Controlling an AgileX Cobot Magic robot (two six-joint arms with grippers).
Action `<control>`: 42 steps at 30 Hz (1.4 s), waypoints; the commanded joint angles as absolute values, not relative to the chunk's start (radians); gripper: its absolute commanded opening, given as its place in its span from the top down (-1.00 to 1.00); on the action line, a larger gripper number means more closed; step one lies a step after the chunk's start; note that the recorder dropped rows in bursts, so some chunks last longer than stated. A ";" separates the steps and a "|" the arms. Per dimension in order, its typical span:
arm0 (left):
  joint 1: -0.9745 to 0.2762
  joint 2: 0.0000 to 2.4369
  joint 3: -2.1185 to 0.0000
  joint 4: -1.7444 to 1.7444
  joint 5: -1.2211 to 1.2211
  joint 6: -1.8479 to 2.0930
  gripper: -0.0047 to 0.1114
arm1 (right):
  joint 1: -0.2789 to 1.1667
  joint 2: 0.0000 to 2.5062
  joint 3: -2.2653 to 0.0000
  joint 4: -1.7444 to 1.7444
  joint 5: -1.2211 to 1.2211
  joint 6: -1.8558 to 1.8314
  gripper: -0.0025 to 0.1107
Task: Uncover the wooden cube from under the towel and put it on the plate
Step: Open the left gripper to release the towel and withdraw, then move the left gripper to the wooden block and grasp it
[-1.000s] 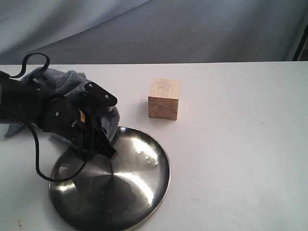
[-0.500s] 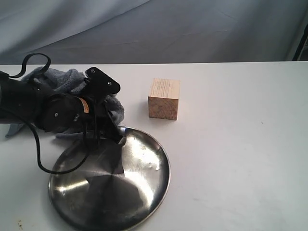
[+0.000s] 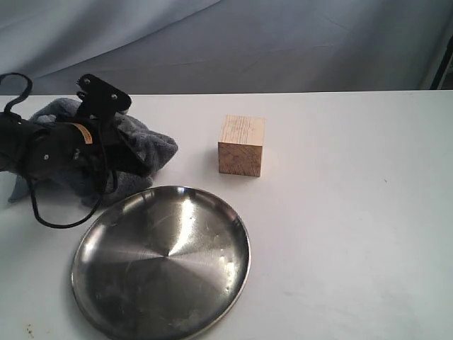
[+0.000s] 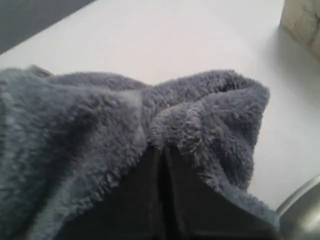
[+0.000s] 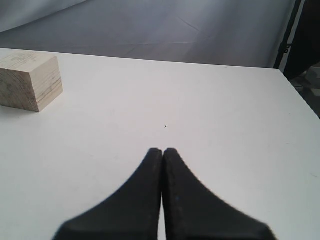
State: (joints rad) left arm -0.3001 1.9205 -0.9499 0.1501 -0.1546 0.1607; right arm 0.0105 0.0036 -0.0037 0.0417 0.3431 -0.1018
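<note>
Sitting uncovered on the white table, the wooden cube stands flat on 1 face, with its grain lines showing on the top and front. It is just past the far right rim of the plate, close to it but apart from it. A strip of table separates it from the towel on its left. The plate lies flat at the near left of the table, its shiny, scuffed dish fully in view. The towel is bunched in a grey-blue heap at the far left, and its near edge comes right up to the plate's far rim; whether they touch cannot be told. The left gripper lies over that heap with a black cable looping below it. Its 2 fingers are pressed together and their tips are sunk in the fluff, so I cannot tell if any cloth is caught between them. The right gripper hangs over bare table with its 2 fingers closed tip to tip, well apart from the cube.
</note>
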 commanded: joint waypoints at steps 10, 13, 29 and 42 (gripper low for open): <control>-0.296 2.013 -0.949 0.193 -0.277 0.158 0.88 | 0.012 0.000 0.000 0.045 0.342 -0.100 0.96; -0.296 2.012 -0.949 0.193 -0.272 0.158 0.70 | 0.012 0.000 0.000 0.045 0.342 -0.100 0.96; -0.294 1.911 -0.949 0.086 -0.183 0.155 -0.69 | 0.012 0.000 0.000 0.045 0.342 -0.100 0.96; -0.296 1.712 -0.949 0.086 -0.056 0.153 -0.69 | 0.012 0.000 0.000 0.045 0.342 -0.100 0.96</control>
State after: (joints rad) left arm -0.2945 1.7412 -0.9499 0.0962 -0.0902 0.1583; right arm 0.0105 0.0036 -0.0037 0.0417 0.3431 -0.1018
